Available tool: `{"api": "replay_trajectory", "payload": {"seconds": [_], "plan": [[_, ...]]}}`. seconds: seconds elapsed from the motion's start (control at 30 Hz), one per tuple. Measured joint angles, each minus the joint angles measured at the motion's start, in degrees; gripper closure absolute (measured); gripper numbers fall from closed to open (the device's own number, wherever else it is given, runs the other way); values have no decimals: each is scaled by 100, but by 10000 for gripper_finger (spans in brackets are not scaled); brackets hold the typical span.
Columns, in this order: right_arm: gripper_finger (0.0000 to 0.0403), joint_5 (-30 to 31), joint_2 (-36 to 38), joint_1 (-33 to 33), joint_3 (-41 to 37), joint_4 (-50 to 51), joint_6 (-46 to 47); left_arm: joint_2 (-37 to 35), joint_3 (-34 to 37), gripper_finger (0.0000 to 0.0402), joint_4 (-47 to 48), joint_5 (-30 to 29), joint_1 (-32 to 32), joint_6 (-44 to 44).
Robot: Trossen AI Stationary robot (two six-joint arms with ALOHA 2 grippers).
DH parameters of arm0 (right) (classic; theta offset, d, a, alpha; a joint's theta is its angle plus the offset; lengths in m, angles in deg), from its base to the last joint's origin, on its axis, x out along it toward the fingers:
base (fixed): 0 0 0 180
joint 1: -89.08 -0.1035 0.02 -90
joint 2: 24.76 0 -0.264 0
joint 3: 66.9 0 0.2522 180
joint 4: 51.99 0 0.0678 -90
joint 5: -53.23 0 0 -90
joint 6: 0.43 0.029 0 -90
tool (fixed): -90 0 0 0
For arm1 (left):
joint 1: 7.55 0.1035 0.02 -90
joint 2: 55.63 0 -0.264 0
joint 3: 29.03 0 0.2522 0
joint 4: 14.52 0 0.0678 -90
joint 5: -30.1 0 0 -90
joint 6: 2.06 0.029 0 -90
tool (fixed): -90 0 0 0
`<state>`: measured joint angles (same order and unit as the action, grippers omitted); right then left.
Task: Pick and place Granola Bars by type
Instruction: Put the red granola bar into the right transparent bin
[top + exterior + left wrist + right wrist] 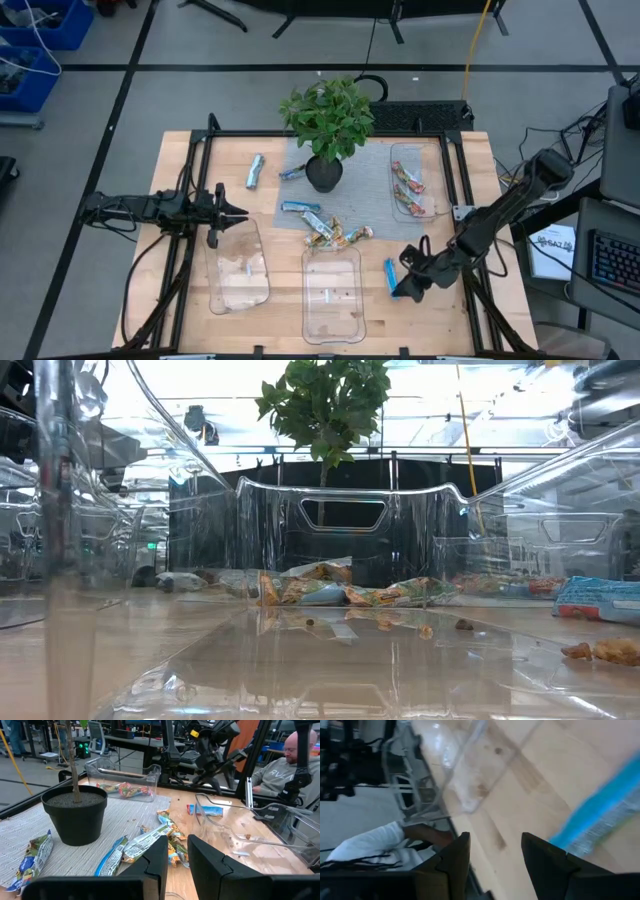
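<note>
Several granola bars lie flat on the table. A mixed pile [335, 232] [150, 842] sits at mid-table with a blue bar [300, 207] just beyond it. A silver-blue bar [255, 171] and a blue one [292, 172] lie near the plant pot. A single blue bar [390, 275] [600, 815] [600, 598] lies right of the middle tray. More bars rest inside the far right tray [412, 180]. My right gripper [405, 287] [492, 860] is open beside that single blue bar, which lies off to one side of its fingers. My left gripper [235, 212] [177, 857] is open over the left tray's far edge, pointing toward the pile.
A clear tray [238, 265] sits near left and another [332, 295] near the middle. A potted plant [324, 173] [75, 815] stands on a grey mat at the table's far middle. A person [295, 765] sits beyond the table's right side.
</note>
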<state>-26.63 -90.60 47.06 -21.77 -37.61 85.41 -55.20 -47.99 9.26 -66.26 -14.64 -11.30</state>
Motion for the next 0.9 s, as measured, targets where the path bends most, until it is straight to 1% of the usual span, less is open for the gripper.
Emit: {"api": "replay_trajectory", "payload": {"seconds": [0.13,0.27,0.5,0.73,0.9], "plan": [[234,-255,129,0,0,820,339,-2,0,325,0,-2,2,0],[234,-251,128,22,0,1358,455,-1,0,325,-2,0,0,0],[234,499,91,116,0,1509,101,-1,0,325,-2,-1,2,0],[234,483,-5,441,0,1513,-321,0,0,325,-2,0,0,0],[234,482,-163,580,0,1279,-683,0,0,325,-2,-2,1,0]]}}
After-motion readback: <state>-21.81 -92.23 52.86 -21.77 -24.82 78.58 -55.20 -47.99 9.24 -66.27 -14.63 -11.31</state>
